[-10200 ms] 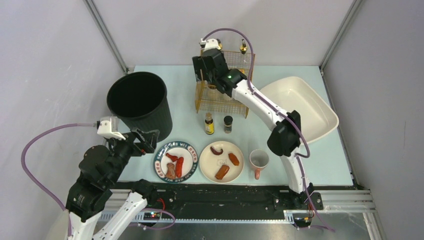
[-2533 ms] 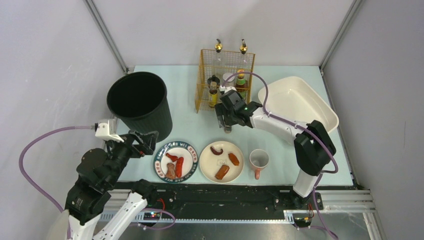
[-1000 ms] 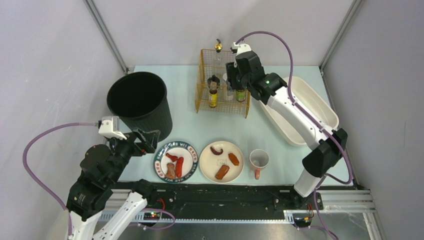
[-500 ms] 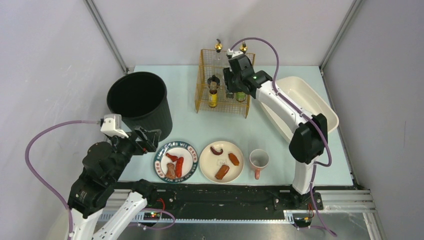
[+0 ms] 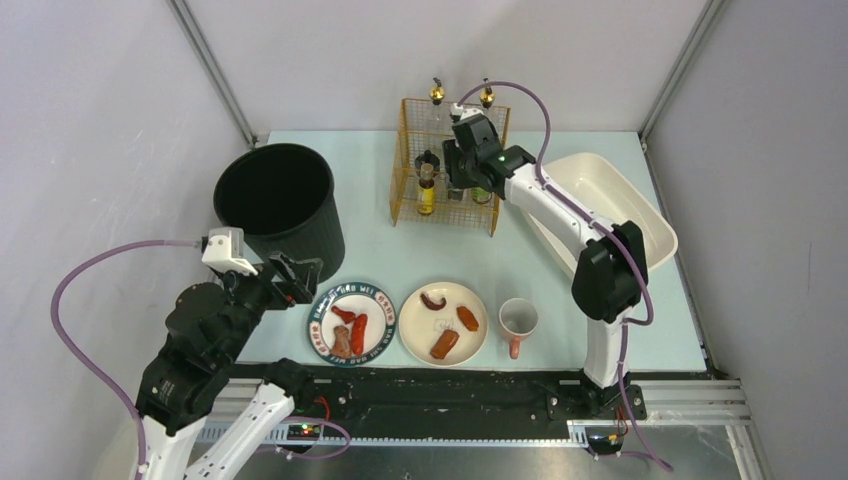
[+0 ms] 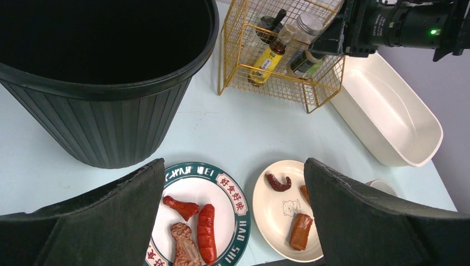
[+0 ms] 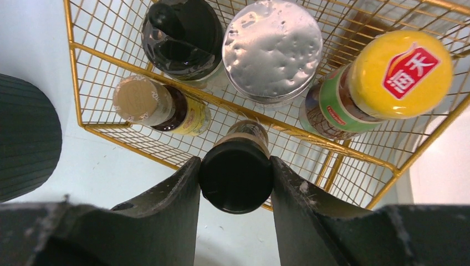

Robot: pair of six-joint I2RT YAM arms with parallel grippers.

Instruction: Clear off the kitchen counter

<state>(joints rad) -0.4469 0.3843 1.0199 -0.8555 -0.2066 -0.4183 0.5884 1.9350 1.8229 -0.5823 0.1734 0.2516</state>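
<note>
Plainly, the right gripper (image 7: 235, 166), clamped on a bottle (image 7: 236, 185) at the rack's (image 5: 440, 212) front, could snag its wire or topple jars (image 7: 271, 50) inside, while the left gripper (image 6: 234, 166) gapes.

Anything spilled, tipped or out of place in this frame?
Nothing stands out. The right hand grips a black-capped bottle at the gold wire rack, sausage pieces lie on the green-rimmed plate and the cream plate, the pinkish mug stands upright, and the pale mint-green counter shows no spills.

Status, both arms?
Left tool open, by the bin. Right tool shut on black-capped bottle at wire rack. Kitchen counter not cleared: two plates, mug on it.
</note>
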